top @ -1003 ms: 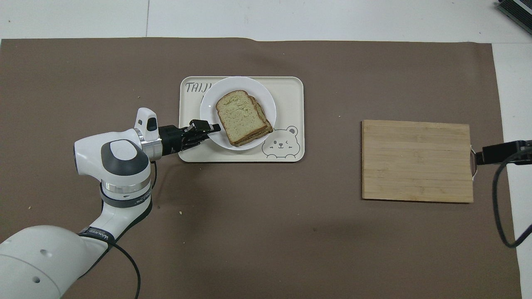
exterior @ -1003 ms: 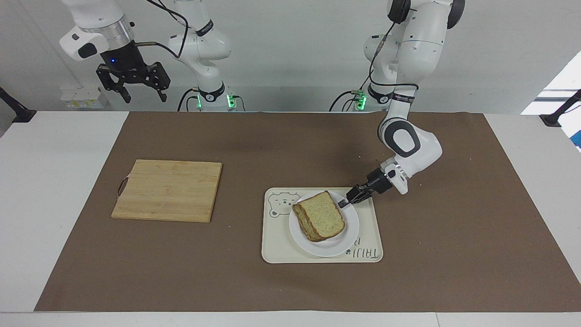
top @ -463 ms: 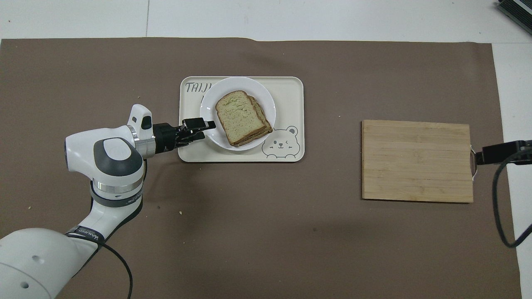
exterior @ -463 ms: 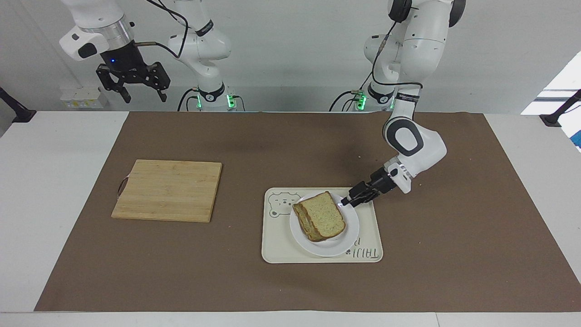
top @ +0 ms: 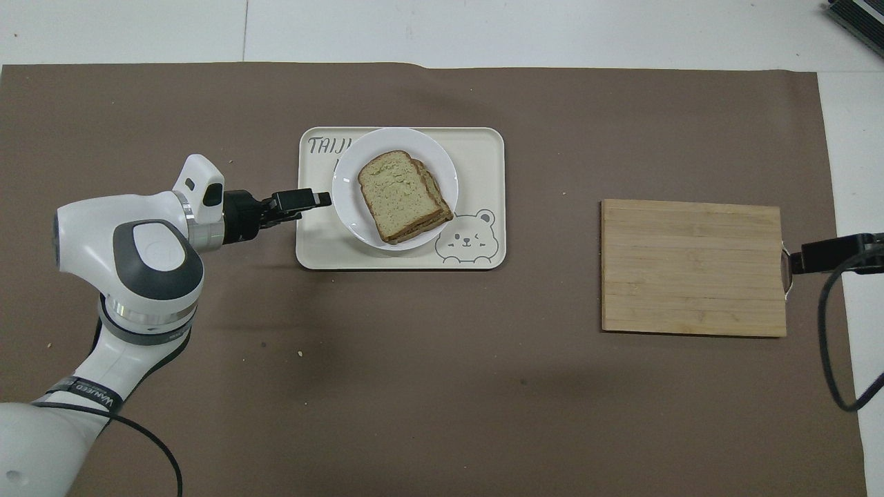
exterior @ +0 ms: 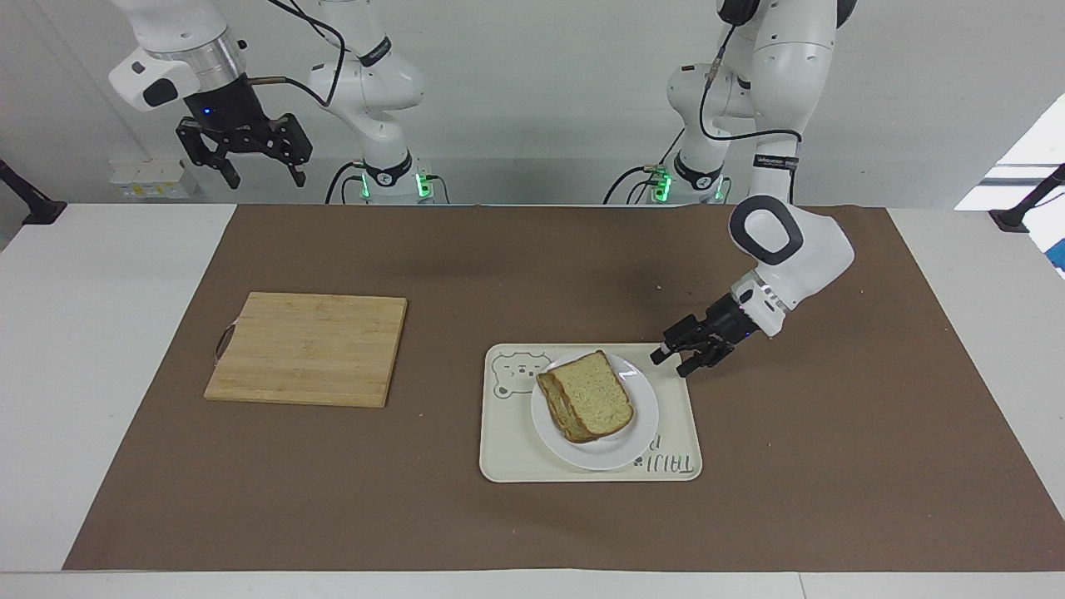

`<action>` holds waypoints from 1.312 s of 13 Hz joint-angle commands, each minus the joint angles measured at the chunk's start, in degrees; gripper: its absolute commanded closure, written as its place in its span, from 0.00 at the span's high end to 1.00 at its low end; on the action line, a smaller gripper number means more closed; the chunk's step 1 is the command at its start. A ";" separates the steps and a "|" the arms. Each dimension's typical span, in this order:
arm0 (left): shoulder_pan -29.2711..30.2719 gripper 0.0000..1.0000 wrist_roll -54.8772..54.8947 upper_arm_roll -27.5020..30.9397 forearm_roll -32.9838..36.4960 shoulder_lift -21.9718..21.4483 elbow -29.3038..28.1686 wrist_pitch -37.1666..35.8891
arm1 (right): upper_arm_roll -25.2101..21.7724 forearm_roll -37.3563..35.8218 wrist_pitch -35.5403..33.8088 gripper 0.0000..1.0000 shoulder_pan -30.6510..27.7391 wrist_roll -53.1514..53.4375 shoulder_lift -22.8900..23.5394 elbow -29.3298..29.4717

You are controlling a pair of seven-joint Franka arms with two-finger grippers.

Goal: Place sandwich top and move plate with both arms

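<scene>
Left tool (exterior: 681, 359) hangs open and empty over the tray (exterior: 516, 457) corner; right tool (exterior: 243, 150) waits open, raised. I judge the top placed.

Overhead: sandwich top (top: 396, 193), porous tan bread, caps the stack on the glossy round plate (top: 442, 166). Bamboo board (top: 693, 266) untouched.

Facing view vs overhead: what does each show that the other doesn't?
Facing only: both arm bases and the wall.

Overhead only: the black ribbed object past the mat's edge farthest from the robots.

Both: the left gripper with open jaws over the tray edge; the sandwich top stacked on the plate; the cutting board toward the right arm's end.
</scene>
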 commanded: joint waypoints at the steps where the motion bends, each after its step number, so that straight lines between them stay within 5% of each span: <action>1: 0.31 1.00 -2.07 1.54 10.89 -2.04 1.42 -0.46 | 0.28 -0.33 -0.58 1.00 -0.48 -1.49 -0.76 -0.71; 5: 1.80 1.00 -9.11 5.57 29.52 -5.38 6.15 -10.08 | 0.28 -0.33 -0.58 1.00 -0.48 -1.49 -0.76 -0.71; 10: 2.06 1.00 -16.85 9.19 55.99 -5.21 30.39 -40.05 | 0.28 -0.33 -0.58 1.00 -0.48 -1.49 -0.85 -0.71; 15: 1.98 1.00 -16.59 11.74 62.96 -5.38 46.05 -60.28 | 0.28 -0.33 -0.58 1.00 -0.48 -1.49 -0.76 -0.71; 17: 1.89 1.00 -16.50 11.83 64.37 -9.74 46.70 -64.52 | 0.28 -0.33 -0.58 1.00 -0.48 -1.49 -0.85 -0.71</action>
